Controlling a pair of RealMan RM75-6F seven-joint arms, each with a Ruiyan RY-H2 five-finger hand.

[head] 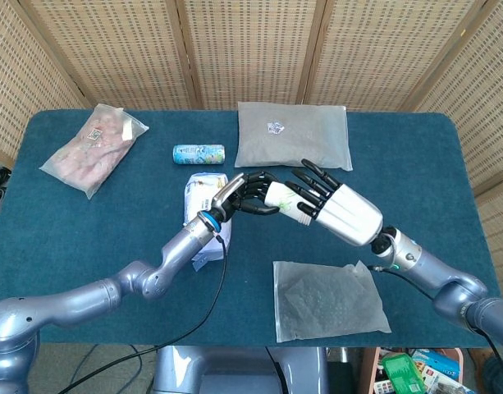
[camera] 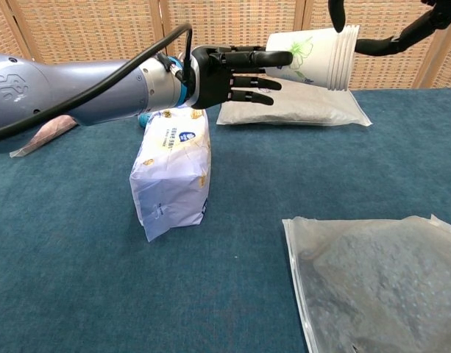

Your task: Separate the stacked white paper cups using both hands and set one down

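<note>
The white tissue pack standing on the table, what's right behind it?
Behind the tissue pack lies a small blue can on its side, and farther back the grey pouch. In the chest view the left hand and arm cover most of the can.

Stacked paper cups (camera: 317,57): at least three rims. Three bags. One can (head: 198,153). One tissue pack (camera: 172,169).
</note>
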